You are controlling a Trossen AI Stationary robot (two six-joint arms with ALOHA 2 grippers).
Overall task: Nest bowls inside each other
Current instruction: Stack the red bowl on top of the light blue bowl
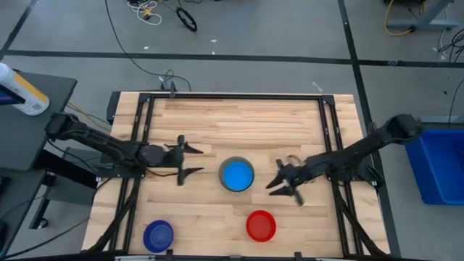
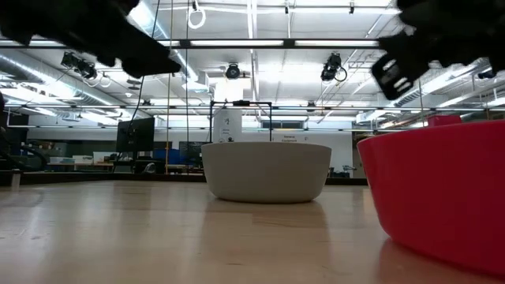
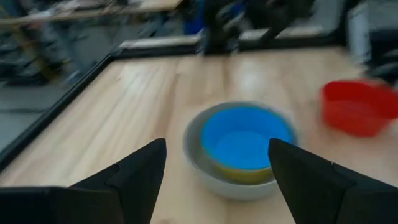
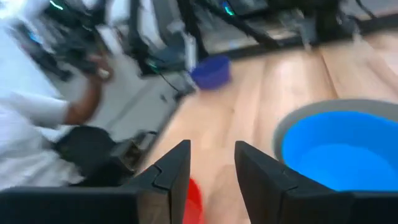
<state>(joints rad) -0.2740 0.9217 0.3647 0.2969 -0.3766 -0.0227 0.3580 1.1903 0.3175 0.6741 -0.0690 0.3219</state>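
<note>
A grey bowl (image 1: 236, 175) stands mid-table with a light blue bowl (image 1: 237, 174) nested in it. A yellow bowl's rim (image 3: 245, 174) shows between the two. A red bowl (image 1: 261, 225) and a dark blue bowl (image 1: 158, 235) each sit alone near the table's near edge. My left gripper (image 1: 190, 161) hovers open to the left of the stack, pointing at it, with the stack (image 3: 239, 146) ahead of its fingers. My right gripper (image 1: 284, 185) hovers open to the right of the stack, holding nothing; the red bowl (image 4: 194, 199) lies below its fingers.
Black frame rails (image 1: 141, 130) run along the table's sides and back. A blue bin (image 1: 438, 167) stands off the right edge, and a bottle (image 1: 22, 90) lies on a side table at the left. A person's arm (image 4: 74, 112) shows beyond the table.
</note>
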